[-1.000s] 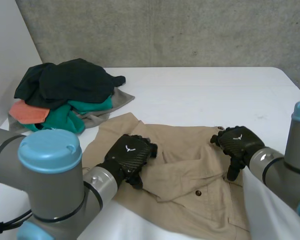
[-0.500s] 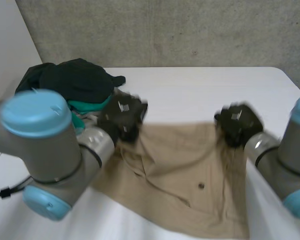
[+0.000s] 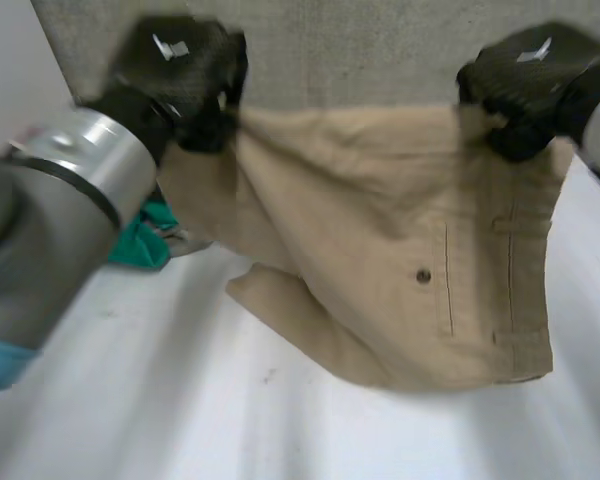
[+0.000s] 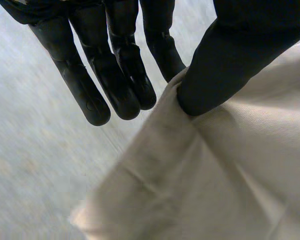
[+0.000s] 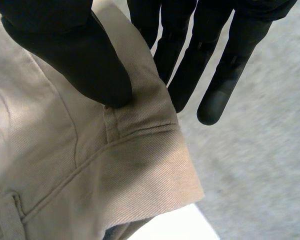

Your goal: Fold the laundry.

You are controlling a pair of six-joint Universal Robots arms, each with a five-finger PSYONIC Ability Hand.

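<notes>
A pair of beige trousers hangs in the air above the white table, stretched between both hands. My left hand pinches plain cloth away from the waistband; in the left wrist view its thumb presses the beige cloth against the straight fingers. My right hand grips the waistband; in the right wrist view the thumb clamps the waistband against the fingers. The trouser legs dangle down, their lower end near the table.
A bit of teal cloth from the laundry pile shows behind my left arm. A grey wall rises behind the table.
Both hands closed on the trousers and lifted them from the table high into the air. The trousers now hang spread between them.
</notes>
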